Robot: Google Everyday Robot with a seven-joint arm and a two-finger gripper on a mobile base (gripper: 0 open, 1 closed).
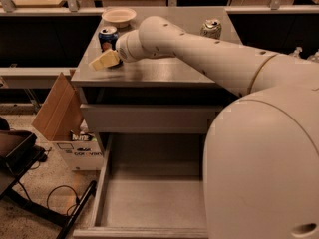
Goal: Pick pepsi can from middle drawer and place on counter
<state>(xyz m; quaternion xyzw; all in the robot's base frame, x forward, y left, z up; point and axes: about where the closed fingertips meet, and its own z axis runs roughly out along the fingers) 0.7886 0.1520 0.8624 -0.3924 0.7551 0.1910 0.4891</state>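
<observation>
The pepsi can [108,36], dark blue with a silver top, stands upright on the counter [164,71] near its left edge, toward the front. My gripper [104,60] is over the counter's left side, just in front of the can and low over the surface. I cannot tell whether it touches the can. My arm [199,49] reaches in from the right across the counter. The middle drawer [102,183] is pulled out at the bottom of the view, and the part of its floor that shows is bare. My body hides its right side.
A shallow cream bowl [118,16] sits at the counter's back left. A pale can [212,28] stands at the back right. A cardboard box [62,113] and a black stand [15,156] with cables are on the floor to the left of the cabinet.
</observation>
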